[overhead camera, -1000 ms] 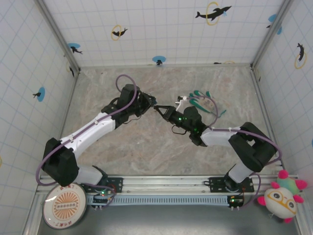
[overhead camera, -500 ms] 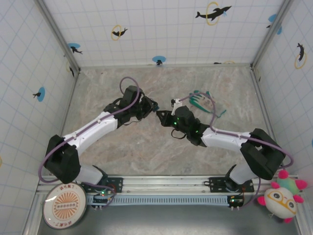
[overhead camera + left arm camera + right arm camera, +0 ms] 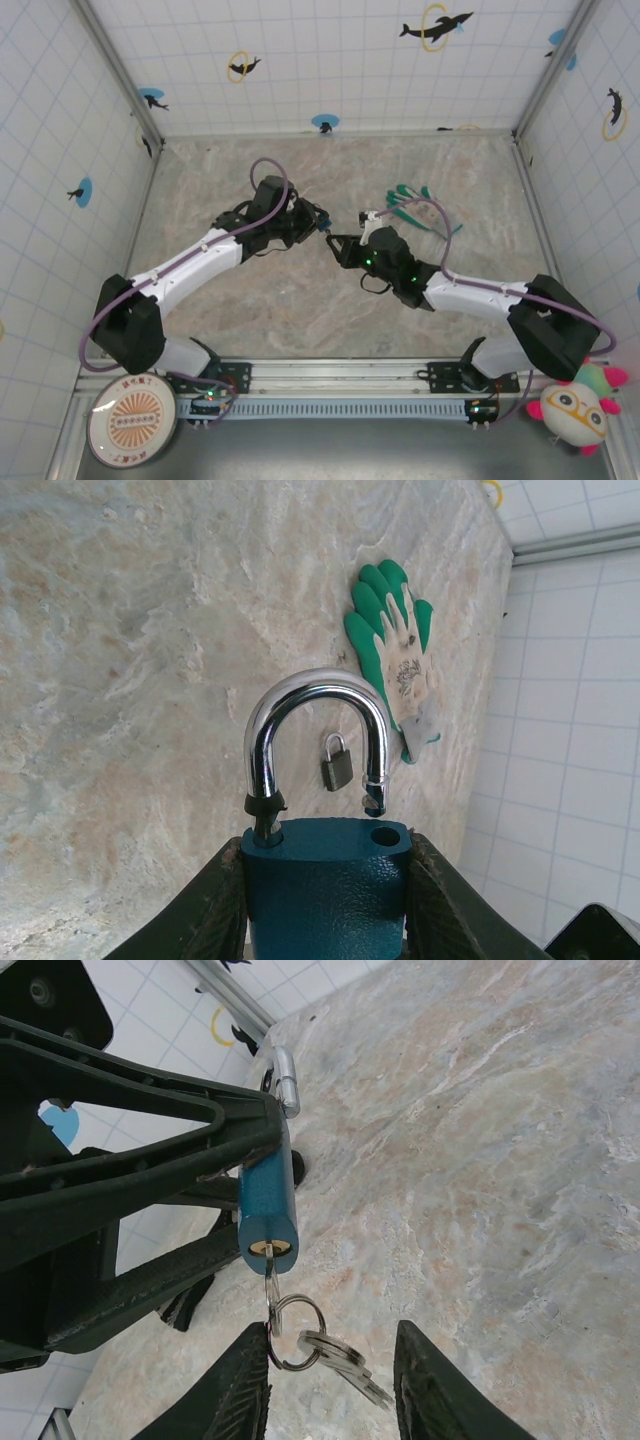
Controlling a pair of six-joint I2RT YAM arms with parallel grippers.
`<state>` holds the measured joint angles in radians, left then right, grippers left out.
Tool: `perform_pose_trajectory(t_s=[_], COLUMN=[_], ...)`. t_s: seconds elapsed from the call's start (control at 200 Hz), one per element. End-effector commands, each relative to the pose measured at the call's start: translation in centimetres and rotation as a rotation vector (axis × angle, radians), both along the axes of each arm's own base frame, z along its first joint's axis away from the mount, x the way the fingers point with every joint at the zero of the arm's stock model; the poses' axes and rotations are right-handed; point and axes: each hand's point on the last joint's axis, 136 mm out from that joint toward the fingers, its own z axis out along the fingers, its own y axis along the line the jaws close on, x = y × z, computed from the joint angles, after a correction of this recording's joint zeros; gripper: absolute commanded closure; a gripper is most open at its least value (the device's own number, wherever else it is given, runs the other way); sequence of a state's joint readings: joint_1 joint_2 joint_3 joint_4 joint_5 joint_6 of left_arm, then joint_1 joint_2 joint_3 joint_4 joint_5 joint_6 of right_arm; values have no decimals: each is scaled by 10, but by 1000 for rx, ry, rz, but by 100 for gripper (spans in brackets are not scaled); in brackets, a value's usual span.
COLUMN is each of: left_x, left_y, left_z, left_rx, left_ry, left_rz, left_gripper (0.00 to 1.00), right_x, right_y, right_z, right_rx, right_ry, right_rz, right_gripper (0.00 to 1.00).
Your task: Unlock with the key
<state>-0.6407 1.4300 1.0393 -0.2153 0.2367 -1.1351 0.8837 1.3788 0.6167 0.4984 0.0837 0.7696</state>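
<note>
- My left pincer (image 3: 325,905) pinches the blue padlock (image 3: 268,1205), held above the surface (image 3: 480,1130), its shackle (image 3: 315,692) lifted open at one end
- The key (image 3: 270,1260) sits in the padlock's keyhole, its ring (image 3: 297,1332) dangling
- My right pincer (image 3: 335,1375) is spread around the hanging ring

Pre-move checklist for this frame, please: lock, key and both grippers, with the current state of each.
1. Blue padlock clamped in left gripper: ok.
2. Shackle free end out of its hole: ok.
3. Key seated in the keyhole: ok.
4. Right gripper open, not gripping the key: ok.
5. Key ring clear of that gripper: cannot tell.
</note>
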Motion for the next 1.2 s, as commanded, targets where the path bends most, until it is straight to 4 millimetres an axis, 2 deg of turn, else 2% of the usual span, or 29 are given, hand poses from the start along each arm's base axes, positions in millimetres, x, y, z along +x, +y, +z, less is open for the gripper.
perform_pose_trajectory(t_s=[0.0,0.125,0.26,0.44,0.931,1.196], left_x=[6,5,5,4,2,0], left_y=[-8,-8,-8,-9,-10,-11], left_z=[15,14,15,15,16,20], left_rx=[-49,-49,-53,-56,-69,-88], left_ry=[-25,-21,-19,-17,-13,-15], left_rz=[-3,-4,-7,-10,-15,-17], left_gripper=[100,100,100,100,100,100], right_x=[1,2,4,7,22,32], right_y=[-5,-10,-15,-10,19,23], right_z=[15,23,34,45,52,48], right_rx=[41,57,75,80,105,116], right_ry=[-54,-81,-117,-145,-158,-150], right_rz=[-23,-50,-77,-67,-28,-36], right_gripper=[62,61,54,50,53,63])
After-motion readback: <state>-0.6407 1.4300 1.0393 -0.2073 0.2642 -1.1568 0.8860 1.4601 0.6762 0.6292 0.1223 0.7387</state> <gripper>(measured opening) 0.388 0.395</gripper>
